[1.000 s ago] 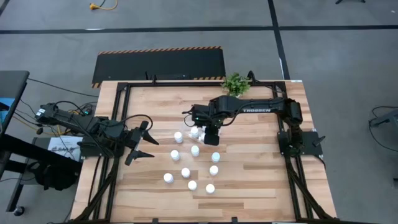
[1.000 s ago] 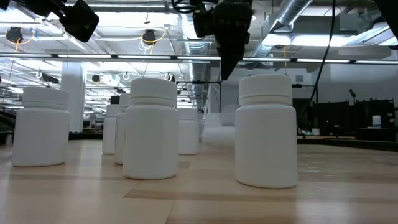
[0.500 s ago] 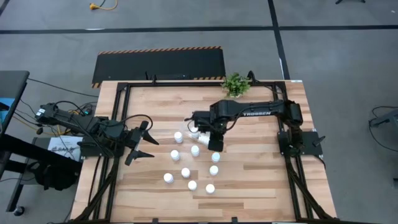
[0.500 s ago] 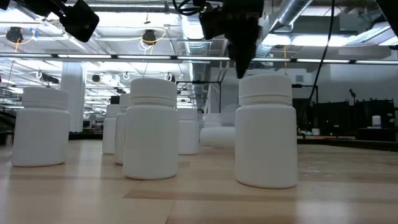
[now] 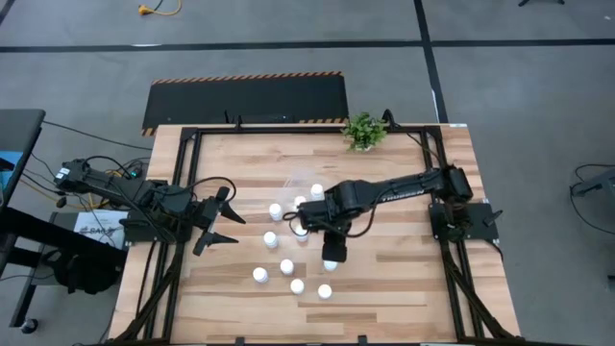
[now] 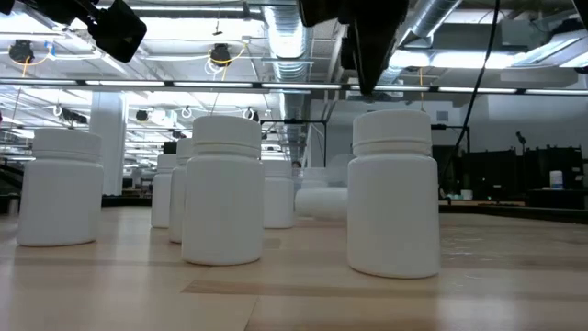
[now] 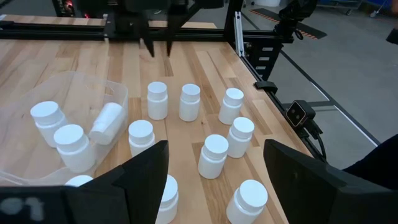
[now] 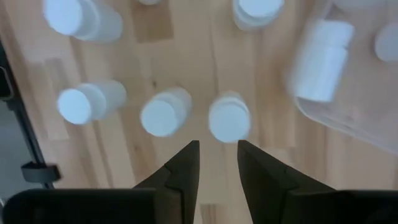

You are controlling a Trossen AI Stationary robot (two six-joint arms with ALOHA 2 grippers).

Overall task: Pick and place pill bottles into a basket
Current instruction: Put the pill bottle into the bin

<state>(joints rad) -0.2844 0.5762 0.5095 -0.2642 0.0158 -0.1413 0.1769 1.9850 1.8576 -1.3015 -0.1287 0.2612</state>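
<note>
Pill bottles loose; right end effector part open, empty, above them.

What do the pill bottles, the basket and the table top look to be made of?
Pill bottles: opaque white plastic by the look, smooth with a soft sheen. Basket: clear plastic, since the wood shows through its wall. Table: pale wood planks with visible grain and seams, probably sealed.
</note>
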